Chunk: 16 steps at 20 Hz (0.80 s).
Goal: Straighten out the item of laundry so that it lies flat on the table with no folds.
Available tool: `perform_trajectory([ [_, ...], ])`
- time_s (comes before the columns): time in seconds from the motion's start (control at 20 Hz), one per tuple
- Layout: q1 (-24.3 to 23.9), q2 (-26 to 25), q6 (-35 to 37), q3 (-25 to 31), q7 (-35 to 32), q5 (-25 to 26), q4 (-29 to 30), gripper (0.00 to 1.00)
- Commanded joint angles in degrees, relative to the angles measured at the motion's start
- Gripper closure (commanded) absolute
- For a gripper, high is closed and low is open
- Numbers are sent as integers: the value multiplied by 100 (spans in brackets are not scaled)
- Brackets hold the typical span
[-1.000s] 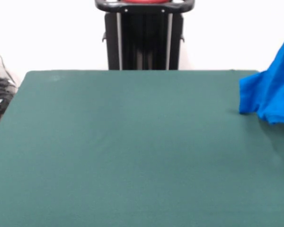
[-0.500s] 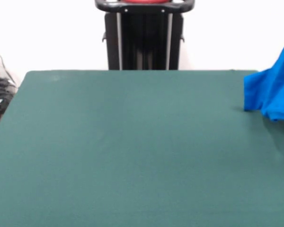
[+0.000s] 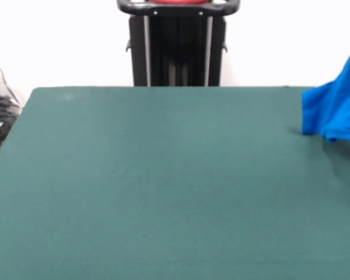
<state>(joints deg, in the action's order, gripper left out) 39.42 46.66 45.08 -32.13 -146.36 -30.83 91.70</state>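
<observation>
1. The gripper does not show in the front view, nor does any part of the arm below the pedestal top, so I cannot tell whether its fingers are spread, pressed together, or pinching cloth.

2. The item of laundry (image 3: 337, 104), a bright blue shirt, shows only in part at the right edge of the picture. It rises steeply toward the upper right and runs out of frame, so it appears to be held up from somewhere off-picture; what holds it cannot be seen.

3. Its lower hem hangs in loose vertical folds near the far right part of the table (image 3: 163, 186). A faint shadow lies on the felt beneath it. Whether the lowest edge touches the surface or hangs just above it cannot be told from this angle.

4. The printed side of the shirt is not visible; only plain blue fabric shows.

5. Progress, as a judgement: the task looks far from done. The shirt is bunched and mostly off the table rather than spread on it, and no part of it lies flat.

6. What is left: bring the shirt over the green felt, lay it down, and draw out the folds until it lies flat.
</observation>
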Motion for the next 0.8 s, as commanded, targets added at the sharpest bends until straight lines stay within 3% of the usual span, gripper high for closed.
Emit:
perform_trajectory([
  [0.05, 289, -552, 812, 77, -2043, 182, -383, 100],
  [0.8, 479, -695, 620, 262, -2265, 91, -441, 100],
])
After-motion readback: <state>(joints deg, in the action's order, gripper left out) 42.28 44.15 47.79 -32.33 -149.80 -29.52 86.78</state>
